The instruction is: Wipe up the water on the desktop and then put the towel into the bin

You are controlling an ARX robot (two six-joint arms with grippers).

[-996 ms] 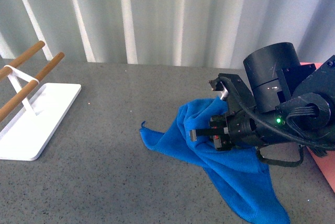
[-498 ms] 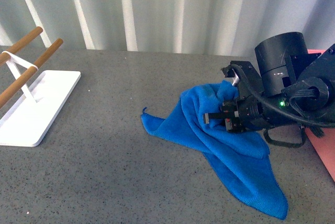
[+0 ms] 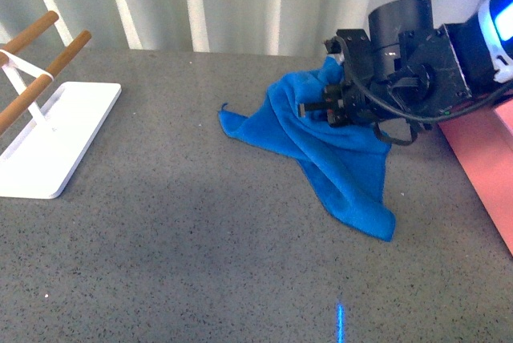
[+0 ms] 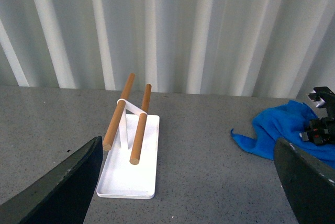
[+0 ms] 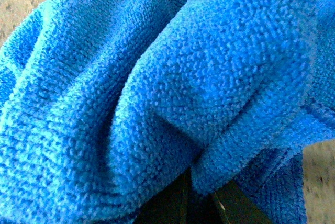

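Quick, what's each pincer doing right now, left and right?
Left pincer: open, holding nothing.
Right pincer: closed on the large bright blue microfibre towel.

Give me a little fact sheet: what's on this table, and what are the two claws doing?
surface: dark grey speckled desktop
towel: blue towel, crumpled, lying on the desktop
right claw: right claw shut on the towel's bunched part
left claw: left claw open, holding nothing
bin: pink bin at the right edge, beside the towel
other: white tray with two wooden rods, far left
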